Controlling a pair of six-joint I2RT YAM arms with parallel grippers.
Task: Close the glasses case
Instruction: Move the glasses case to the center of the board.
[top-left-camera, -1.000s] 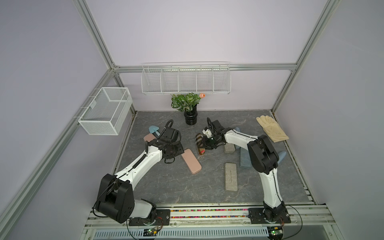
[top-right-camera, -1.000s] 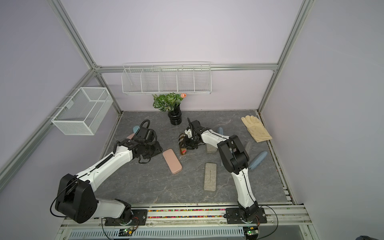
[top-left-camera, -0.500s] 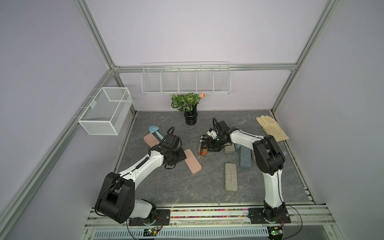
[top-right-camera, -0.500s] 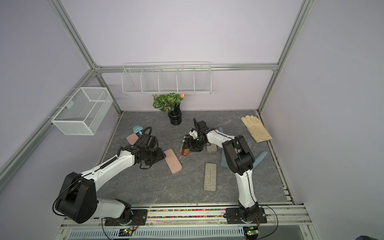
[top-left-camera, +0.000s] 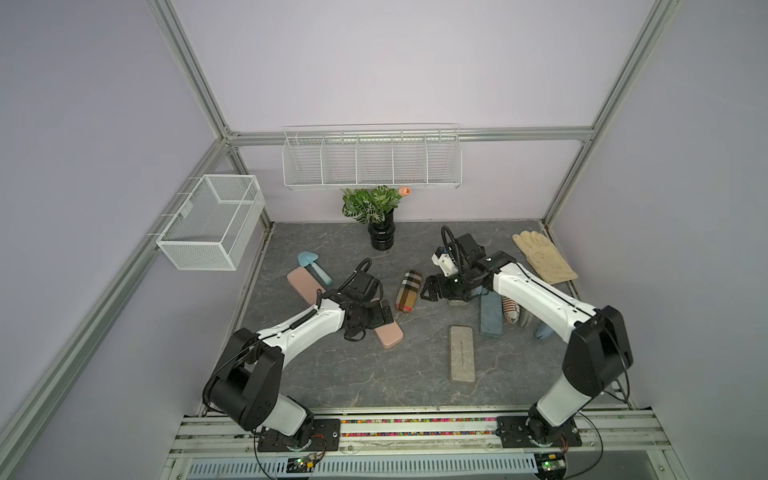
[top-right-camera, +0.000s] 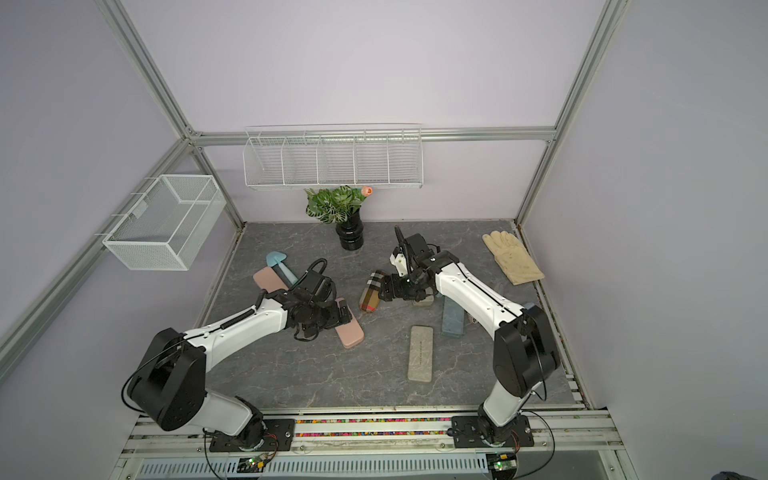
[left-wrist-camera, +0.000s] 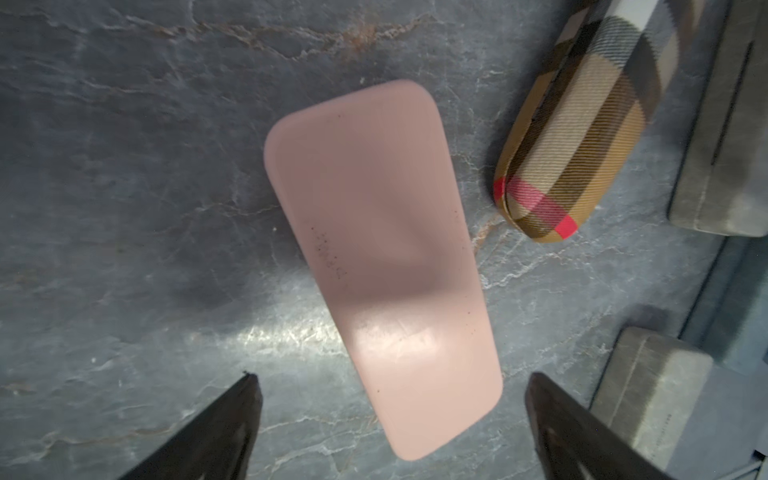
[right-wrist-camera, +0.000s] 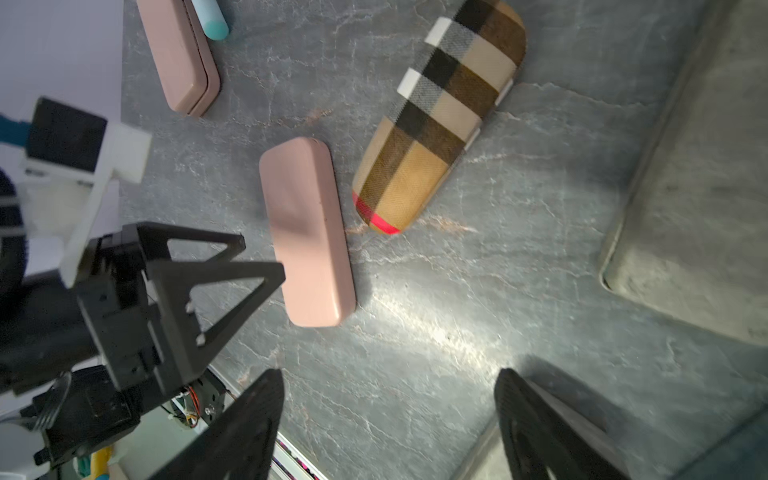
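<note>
The plaid glasses case (top-left-camera: 409, 291) (top-right-camera: 371, 291) lies flat mid-table, its two halves together along the seam (left-wrist-camera: 582, 124) (right-wrist-camera: 440, 124). My right gripper (top-left-camera: 430, 289) (top-right-camera: 386, 291) (right-wrist-camera: 388, 370) hovers just right of it, open, with only bare table between its fingers. My left gripper (top-left-camera: 383, 315) (top-right-camera: 345, 318) (left-wrist-camera: 390, 376) is open above a closed pink case (top-left-camera: 390, 336) (left-wrist-camera: 382, 266) (right-wrist-camera: 307, 232), left of the plaid one, and touches nothing.
A second pink case (top-left-camera: 305, 282) and a blue trowel (top-left-camera: 313, 266) lie at the back left. A grey case (top-left-camera: 462, 353), a blue-grey case (top-left-camera: 492, 316) and a glove (top-left-camera: 542, 257) lie to the right. A potted plant (top-left-camera: 382, 237) stands at the back.
Both grippers have opened. The right one let go of the plaid case and drew back to its right; the left arm came down over the pink case.
</note>
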